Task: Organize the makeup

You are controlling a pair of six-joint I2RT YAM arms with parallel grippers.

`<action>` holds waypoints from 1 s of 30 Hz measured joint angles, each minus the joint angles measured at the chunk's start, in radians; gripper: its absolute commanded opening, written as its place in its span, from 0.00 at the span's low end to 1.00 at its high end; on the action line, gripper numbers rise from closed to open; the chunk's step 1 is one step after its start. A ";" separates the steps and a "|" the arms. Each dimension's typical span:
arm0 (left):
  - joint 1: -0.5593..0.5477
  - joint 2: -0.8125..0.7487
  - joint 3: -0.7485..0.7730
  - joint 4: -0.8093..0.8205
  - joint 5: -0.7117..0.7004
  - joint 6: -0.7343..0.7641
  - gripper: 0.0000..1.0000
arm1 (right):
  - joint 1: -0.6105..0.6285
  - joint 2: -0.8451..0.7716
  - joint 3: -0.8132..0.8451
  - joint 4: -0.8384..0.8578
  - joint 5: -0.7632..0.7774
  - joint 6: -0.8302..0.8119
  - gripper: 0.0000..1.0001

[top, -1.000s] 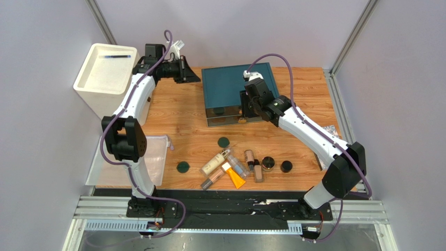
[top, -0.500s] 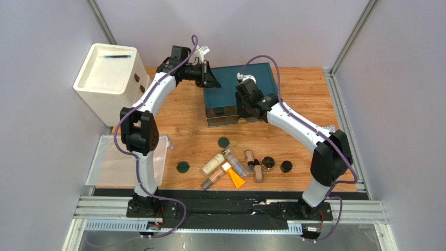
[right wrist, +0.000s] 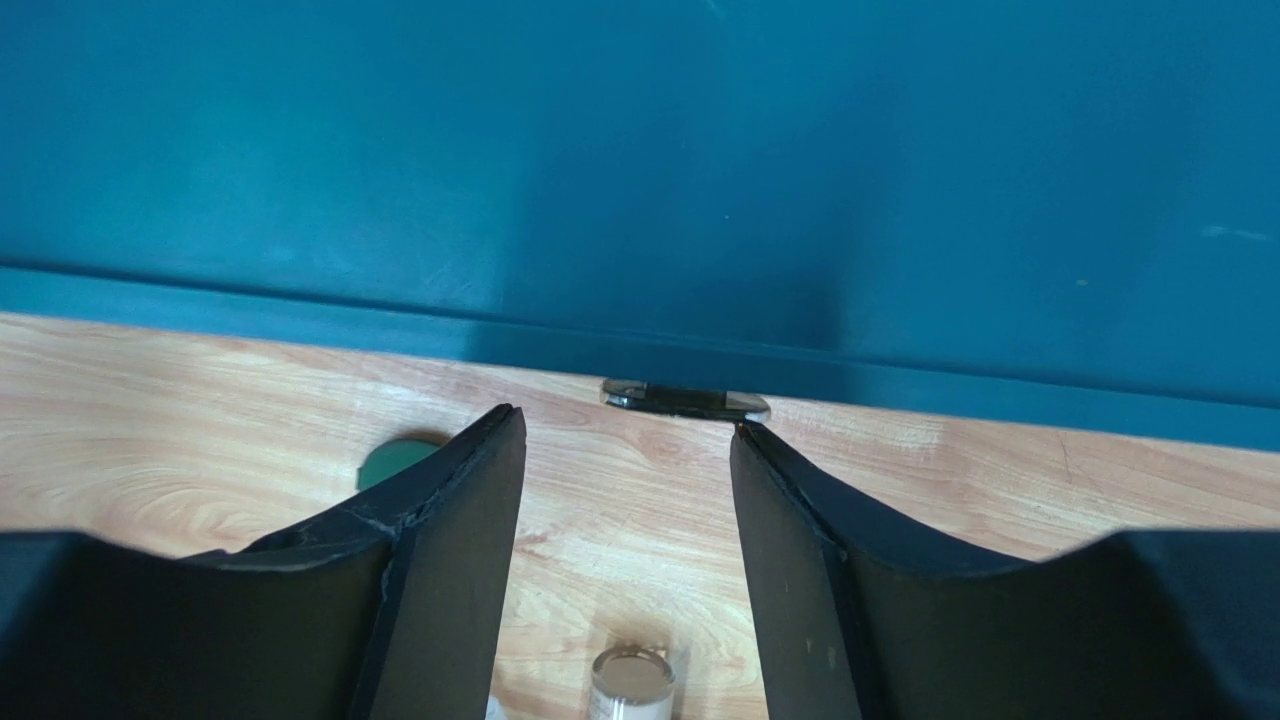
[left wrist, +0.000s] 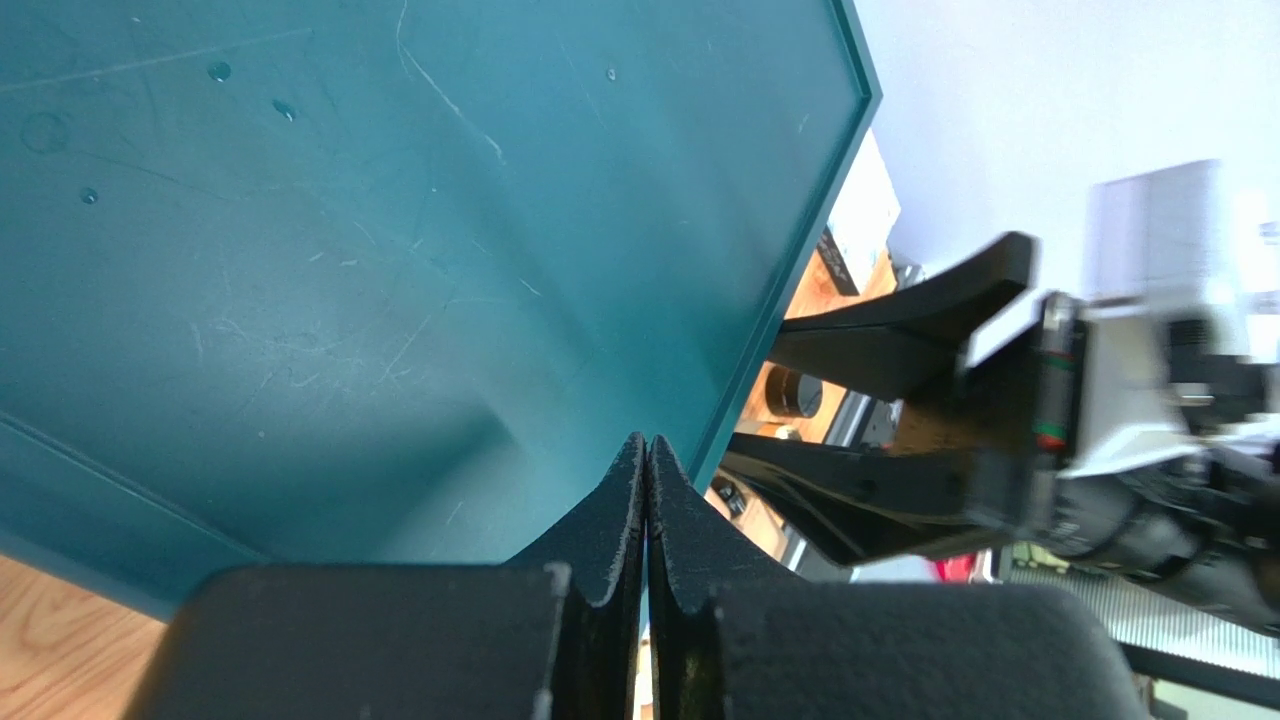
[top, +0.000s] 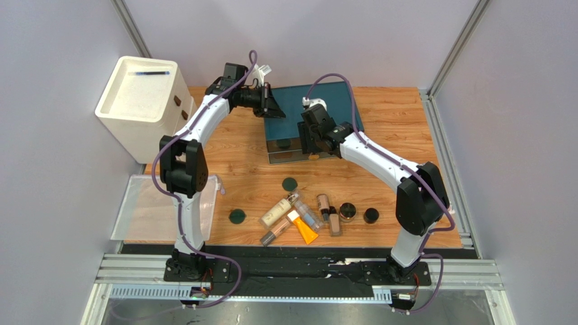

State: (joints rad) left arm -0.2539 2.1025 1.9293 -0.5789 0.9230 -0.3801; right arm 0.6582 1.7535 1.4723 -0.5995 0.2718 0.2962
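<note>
Both arms at box [top: 332, 98]; makeup [top: 305, 215] loose at mid near edge of bench [top: 393, 115].
R wrist view: only a disc rim [right wrist: 394, 456] + one cap [right wrist: 631, 680] show, rest cut off; drawer insides can't be made out. L arm stretched far, L gripper [left wrist: 646, 450] pressed together, empty, over box top's left edge, contact unclear. R arm bent across, R gripper [right wrist: 628, 428] spread, just short of drawer handle [right wrist: 684, 401].

Lab robot cell: grey panel walls [top: 515, 135], alu frame rails [top: 129, 269].
</note>
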 measured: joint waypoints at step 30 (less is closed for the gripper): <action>0.000 0.052 0.005 -0.063 0.015 0.019 0.00 | -0.031 0.086 0.008 0.035 0.105 -0.069 0.46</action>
State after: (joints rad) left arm -0.2539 2.1548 1.9347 -0.6418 0.9379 -0.3607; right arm 0.6270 1.8393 1.4803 -0.5644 0.3767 0.2276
